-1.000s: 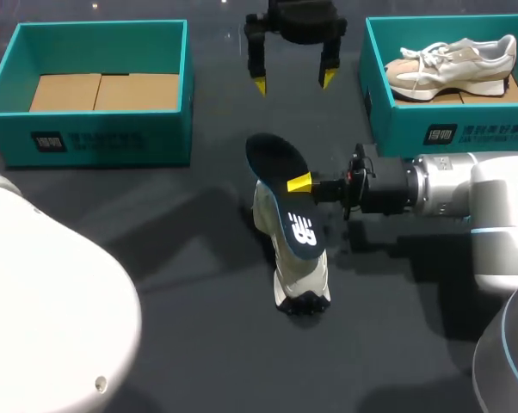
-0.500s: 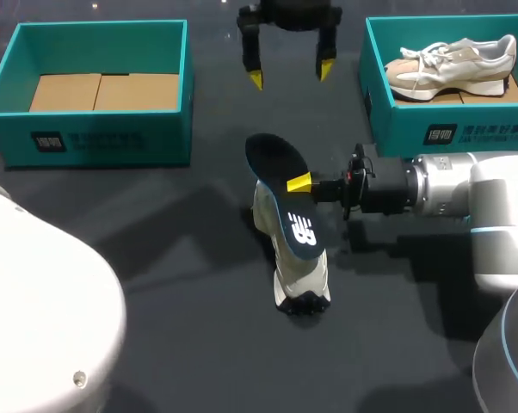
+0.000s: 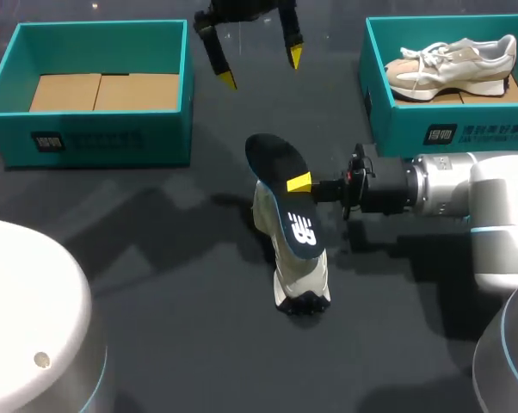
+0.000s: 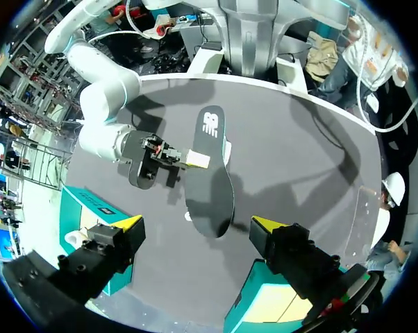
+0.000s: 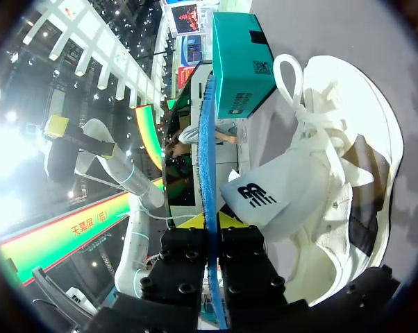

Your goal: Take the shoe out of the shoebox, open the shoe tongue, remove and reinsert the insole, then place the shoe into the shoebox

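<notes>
1. Teal card shoebox, brown floor showing: it stands beside the left gripper, well apart from the shoe.

2. Left gripper: it hangs over the far part of the table, fingers spread wide and holding nothing. The insole lies ahead of it, well apart.

3. Dark navy foam insole with a blue edge: the right gripper holds it roughly flat above the shoe. Whether its lower end touches the shoe cannot be told.

4. Cream lace-up sports shoe: it rests on the table below and just beside the right gripper, tongue and loose laces facing the insole.

5. Right gripper: its fingers are pressed together on the insole's side edge, about mid-length.

6. Second teal shoebox, holding a matching cream sneaker: it stands near the right arm.

Assessment: the insole is judged light, thin and limp, so it will likely sag beyond the pinch. A hold nearer the heel, feeding the toe in first, appears soundest. The shoe is judged light, with a soft upper and a firmer sole. The heel collar or sole sides are the best places to grasp, and the laces may snag.
</notes>
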You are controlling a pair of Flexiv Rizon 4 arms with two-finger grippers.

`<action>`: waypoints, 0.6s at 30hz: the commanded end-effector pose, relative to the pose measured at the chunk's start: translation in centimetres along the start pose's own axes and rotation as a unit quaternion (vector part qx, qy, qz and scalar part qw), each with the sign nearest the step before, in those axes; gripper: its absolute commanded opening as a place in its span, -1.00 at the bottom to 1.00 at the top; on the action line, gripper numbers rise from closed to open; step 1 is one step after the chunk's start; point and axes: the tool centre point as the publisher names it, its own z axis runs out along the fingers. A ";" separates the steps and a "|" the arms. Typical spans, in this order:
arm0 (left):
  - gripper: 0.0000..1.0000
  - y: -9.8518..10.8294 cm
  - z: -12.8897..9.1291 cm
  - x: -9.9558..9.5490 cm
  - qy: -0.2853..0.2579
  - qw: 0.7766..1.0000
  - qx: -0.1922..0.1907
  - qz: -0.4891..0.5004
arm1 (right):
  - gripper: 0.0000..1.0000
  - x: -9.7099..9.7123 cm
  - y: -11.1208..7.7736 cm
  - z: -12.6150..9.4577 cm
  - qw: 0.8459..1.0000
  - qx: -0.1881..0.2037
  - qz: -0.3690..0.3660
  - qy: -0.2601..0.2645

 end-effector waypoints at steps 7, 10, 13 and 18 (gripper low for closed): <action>1.00 -0.3 0.8 1.7 -0.172 0.985 0.001 -0.007 | -1.00 0.0 -0.1 0.0 1.000 -0.001 0.000 -0.001; 1.00 -0.5 0.8 2.0 -0.192 0.981 -0.002 -0.012 | -1.00 0.0 -0.1 0.0 1.000 -0.001 0.000 -0.001; 1.00 -0.5 0.9 2.3 -0.212 0.977 -0.007 -0.022 | -1.00 0.0 -0.1 0.0 1.000 -0.001 0.000 -0.001; 1.00 -0.3 1.1 2.8 -0.235 0.972 -0.005 -0.026 | -1.00 0.0 -0.1 0.0 1.000 -0.001 0.000 -0.001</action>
